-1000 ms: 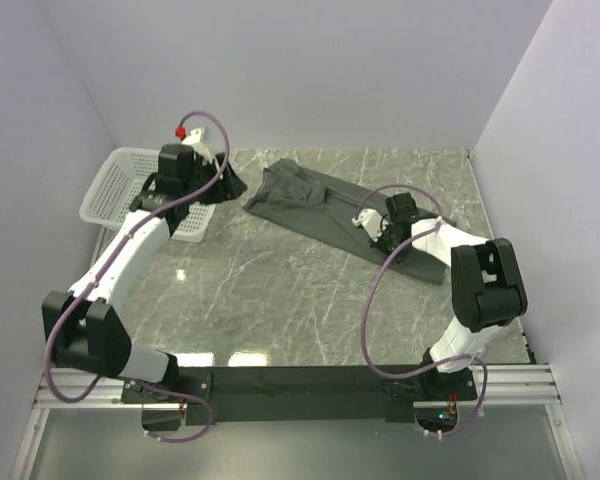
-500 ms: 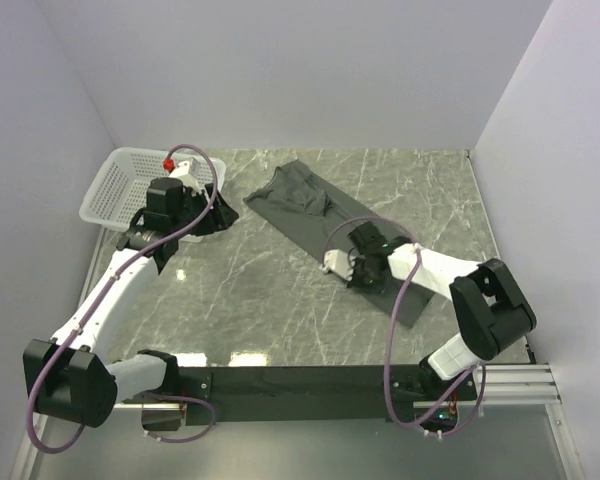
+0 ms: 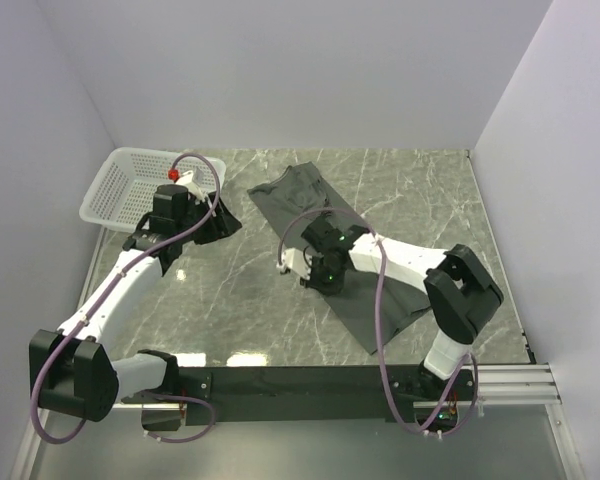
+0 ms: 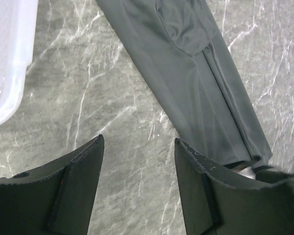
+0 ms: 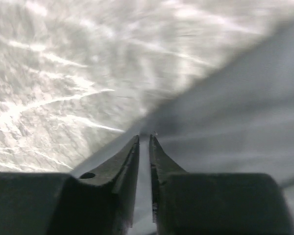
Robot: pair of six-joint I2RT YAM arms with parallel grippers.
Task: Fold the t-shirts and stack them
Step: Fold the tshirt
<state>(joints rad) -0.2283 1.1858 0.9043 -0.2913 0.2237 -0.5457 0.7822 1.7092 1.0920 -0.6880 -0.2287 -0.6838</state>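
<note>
Grey marble tabletop (image 3: 230, 300), white walls. Right gripper (image 5: 144, 138) is just above the dark t-shirt (image 3: 298, 195) at its long edge, jaws nearly together; the folded strip is lying to its right. Left gripper (image 4: 137, 143) is hovering spread and empty, shirt ahead-right of it, mesh basket (image 4: 7, 54) to its left. Judgement: pinch low, move slowly, or the fold may open.

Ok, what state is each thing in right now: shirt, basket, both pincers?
t-shirt: folded into a long narrow strip, lying flat on the table.
basket: upright, looks empty.
left pincer: open, holding nothing.
right pincer: nearly shut at the t-shirt's edge; grip unclear.
</note>
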